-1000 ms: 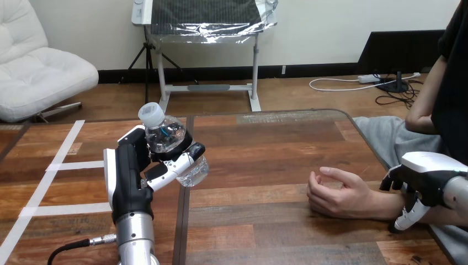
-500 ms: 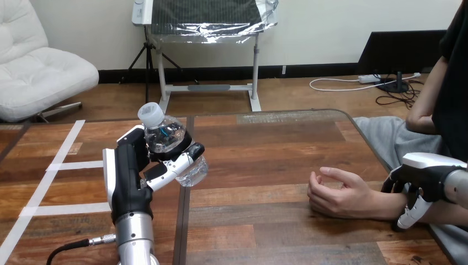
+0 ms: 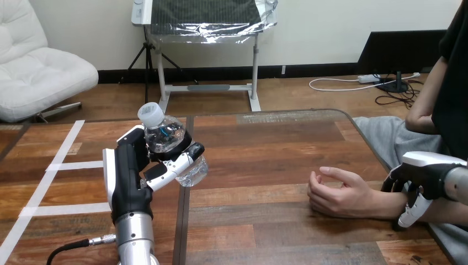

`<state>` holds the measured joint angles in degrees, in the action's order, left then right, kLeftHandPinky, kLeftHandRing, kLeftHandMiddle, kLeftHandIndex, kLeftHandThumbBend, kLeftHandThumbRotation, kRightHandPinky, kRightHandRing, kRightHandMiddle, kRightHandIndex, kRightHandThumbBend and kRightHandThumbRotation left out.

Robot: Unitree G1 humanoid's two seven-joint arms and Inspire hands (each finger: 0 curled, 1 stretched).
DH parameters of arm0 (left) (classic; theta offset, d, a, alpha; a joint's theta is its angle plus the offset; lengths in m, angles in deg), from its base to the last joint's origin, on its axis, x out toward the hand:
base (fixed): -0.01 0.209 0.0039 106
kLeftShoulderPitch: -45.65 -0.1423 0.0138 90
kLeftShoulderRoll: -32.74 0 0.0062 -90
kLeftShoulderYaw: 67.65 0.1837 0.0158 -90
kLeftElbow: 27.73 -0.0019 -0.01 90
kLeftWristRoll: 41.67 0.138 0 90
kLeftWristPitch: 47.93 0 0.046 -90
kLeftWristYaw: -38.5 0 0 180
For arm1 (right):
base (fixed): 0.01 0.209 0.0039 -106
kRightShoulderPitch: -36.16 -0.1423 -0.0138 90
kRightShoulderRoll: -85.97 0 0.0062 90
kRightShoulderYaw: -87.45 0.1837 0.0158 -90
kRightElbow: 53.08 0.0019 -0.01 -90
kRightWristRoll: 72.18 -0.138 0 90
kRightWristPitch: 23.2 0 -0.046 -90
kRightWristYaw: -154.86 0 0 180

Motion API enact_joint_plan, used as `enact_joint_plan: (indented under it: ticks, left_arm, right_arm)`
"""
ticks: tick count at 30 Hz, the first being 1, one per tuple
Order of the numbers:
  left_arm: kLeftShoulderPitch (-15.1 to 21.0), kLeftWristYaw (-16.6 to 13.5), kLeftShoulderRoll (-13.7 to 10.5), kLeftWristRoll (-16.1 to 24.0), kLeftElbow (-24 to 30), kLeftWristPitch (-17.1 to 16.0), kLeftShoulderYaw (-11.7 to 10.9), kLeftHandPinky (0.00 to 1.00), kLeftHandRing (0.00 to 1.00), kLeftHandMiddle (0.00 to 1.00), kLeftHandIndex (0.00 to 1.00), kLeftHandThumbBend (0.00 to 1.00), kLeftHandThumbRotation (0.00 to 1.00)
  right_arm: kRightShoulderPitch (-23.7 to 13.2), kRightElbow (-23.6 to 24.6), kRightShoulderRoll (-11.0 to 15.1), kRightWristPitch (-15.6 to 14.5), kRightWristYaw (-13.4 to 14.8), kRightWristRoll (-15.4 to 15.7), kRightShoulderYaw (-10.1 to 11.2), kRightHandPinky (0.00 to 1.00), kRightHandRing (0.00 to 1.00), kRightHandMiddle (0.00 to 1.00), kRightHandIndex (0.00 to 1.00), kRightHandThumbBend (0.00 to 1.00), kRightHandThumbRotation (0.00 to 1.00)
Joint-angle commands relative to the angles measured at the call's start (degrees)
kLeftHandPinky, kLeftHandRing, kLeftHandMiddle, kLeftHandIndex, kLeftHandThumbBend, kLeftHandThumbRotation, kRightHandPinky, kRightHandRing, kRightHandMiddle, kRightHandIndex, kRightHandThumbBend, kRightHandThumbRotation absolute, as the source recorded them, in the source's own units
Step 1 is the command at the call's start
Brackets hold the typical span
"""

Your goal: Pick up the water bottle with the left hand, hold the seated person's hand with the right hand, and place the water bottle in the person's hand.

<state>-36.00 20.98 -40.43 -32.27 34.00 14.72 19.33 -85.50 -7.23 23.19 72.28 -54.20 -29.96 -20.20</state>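
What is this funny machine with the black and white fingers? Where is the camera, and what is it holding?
This is a robot shaped a bit like a person. The camera sits on its head and looks down over a wooden table. The silver arms coming in from the bottom and the right side are the robot's own.

Its left hand has its fingers curled round a clear water bottle with a white cap. It holds the bottle up off the table, tilted.

A person sits at the right. The person's hand lies on the table, loosely curled, with nothing in it. The robot's right hand is over the person's wrist; I cannot tell whether it is gripping.

White tape lines are stuck on the table's left part.
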Motion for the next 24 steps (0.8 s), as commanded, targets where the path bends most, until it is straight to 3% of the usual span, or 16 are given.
enact_joint_plan:
  ticks: [1,24]
  left_arm:
    - [2.75,-0.32,-0.45,0.26,3.86,-1.14,-0.03,0.39,0.42,0.45,0.47,0.67,0.00]
    - [2.34,0.22,0.02,-1.06,4.99,-0.87,-0.17,0.39,0.41,0.45,0.47,0.67,0.00]
  right_arm:
    - [-2.80,-2.33,-0.67,1.00,0.03,-0.29,-1.86,0.74,0.80,0.85,0.81,0.69,0.00]
    - [-4.41,-5.85,-1.93,3.14,0.77,-2.00,-3.18,0.74,0.78,0.84,0.81,0.69,0.00]
